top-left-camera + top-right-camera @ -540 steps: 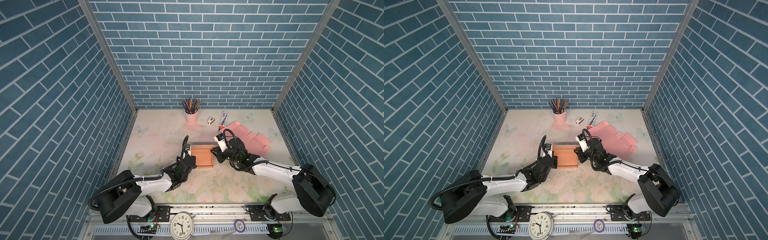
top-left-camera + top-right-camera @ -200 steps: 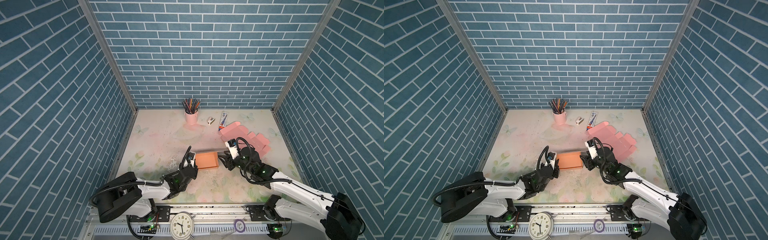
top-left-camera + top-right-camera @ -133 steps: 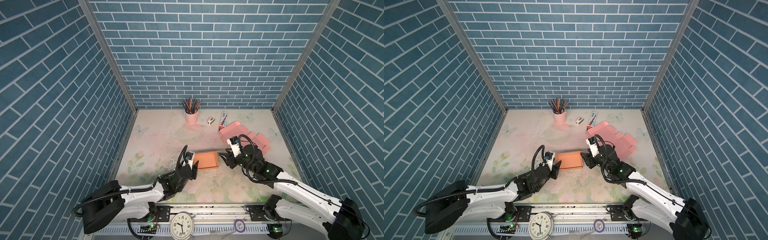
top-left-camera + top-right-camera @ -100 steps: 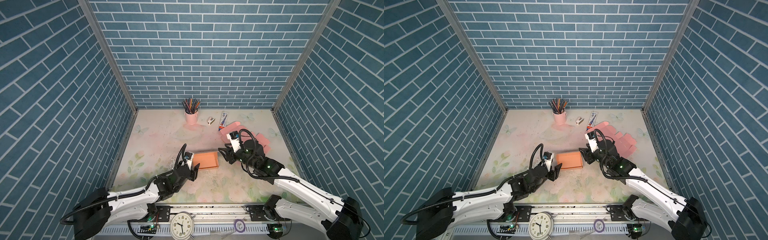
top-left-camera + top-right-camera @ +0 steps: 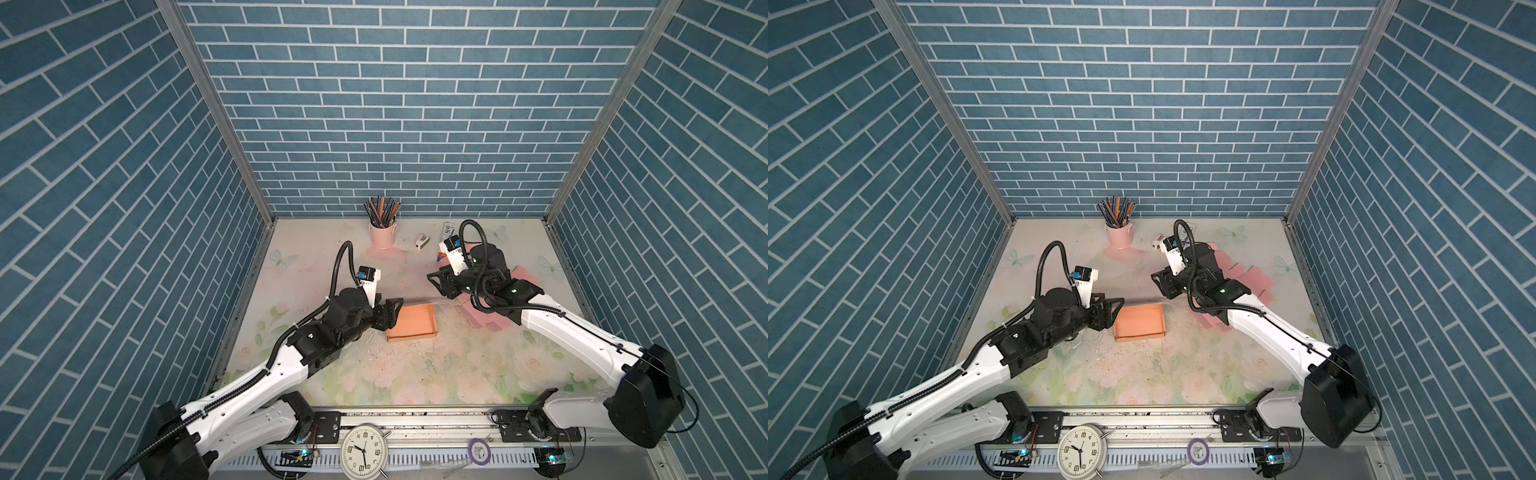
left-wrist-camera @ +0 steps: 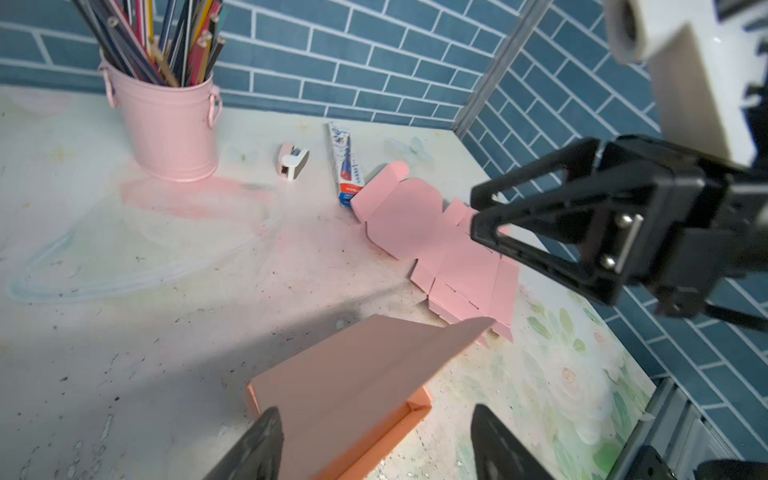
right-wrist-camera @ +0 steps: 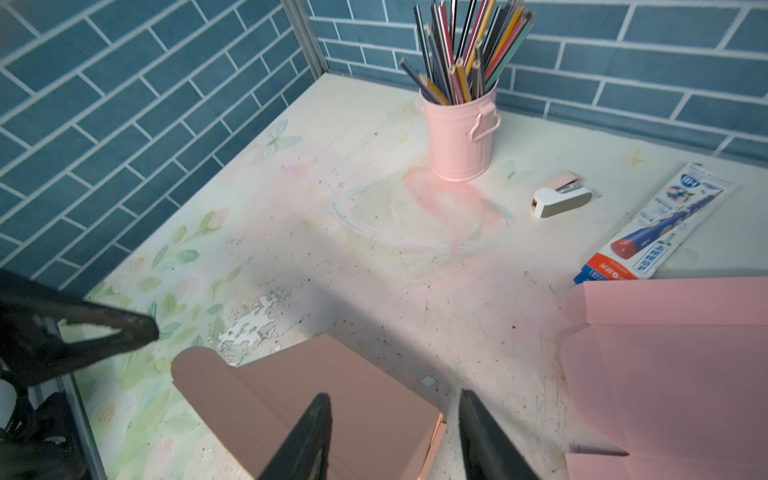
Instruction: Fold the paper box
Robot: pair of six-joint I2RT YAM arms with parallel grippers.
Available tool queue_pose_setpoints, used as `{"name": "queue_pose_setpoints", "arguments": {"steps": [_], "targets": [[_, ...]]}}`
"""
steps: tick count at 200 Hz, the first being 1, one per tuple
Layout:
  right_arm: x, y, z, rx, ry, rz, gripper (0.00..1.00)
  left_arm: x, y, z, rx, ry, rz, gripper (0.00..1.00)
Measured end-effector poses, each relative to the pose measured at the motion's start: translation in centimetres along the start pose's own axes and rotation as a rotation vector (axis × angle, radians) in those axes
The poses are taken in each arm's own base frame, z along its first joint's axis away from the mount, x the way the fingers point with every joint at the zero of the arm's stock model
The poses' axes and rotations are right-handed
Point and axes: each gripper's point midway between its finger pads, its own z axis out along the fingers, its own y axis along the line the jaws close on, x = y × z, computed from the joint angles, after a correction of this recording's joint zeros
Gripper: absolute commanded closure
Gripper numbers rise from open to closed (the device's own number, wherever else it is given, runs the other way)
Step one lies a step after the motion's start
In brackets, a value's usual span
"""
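The box [image 5: 411, 322] sat on the surface [image 5: 415, 374], lid [image 6: 374, 357] up, with the left claw [image 5: 392, 312] and right claw [image 5: 436, 286] both apart and empty near it, so I guessed one should steady it while the other pushed the lid down gently.

The right arm [image 5: 1266, 328] hides much of the flat pink sheets [image 5: 1252, 276] from us. The orange box [image 7: 257, 395] runs off the right wrist view's edge. In a top view we cannot read the print on the packet [image 5: 449, 228].
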Motion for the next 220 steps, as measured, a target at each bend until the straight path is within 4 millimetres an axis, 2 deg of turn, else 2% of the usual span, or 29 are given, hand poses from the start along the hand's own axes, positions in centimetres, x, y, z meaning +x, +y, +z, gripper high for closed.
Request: {"name": "queue_pose_setpoints", "arguments": {"steps": [32, 55, 90, 167, 220], "targets": [[1.8, -0.4, 1.5, -0.005, 0.062, 0.006, 0.51, 0.8, 3.3, 2.1, -0.049, 0.076, -0.065, 0.28], [2.4, -0.4, 2.1, -0.014, 0.082, 0.011, 0.52, 0.9, 4.8, 3.0, -0.06, 0.094, -0.099, 0.28], [3.8, -0.2, 2.6, -0.039, 0.116, 0.02, 0.52, 2.2, 5.2, 3.9, -0.041, 0.125, -0.11, 0.3], [9.0, -0.3, 3.1, -0.067, 0.219, 0.054, 0.53, 5.7, 6.4, 4.2, -0.044, 0.19, -0.122, 0.38], [11.0, -0.4, 3.2, -0.074, 0.251, 0.065, 0.54, 8.4, 7.0, 4.8, -0.041, 0.235, -0.136, 0.4]]}}
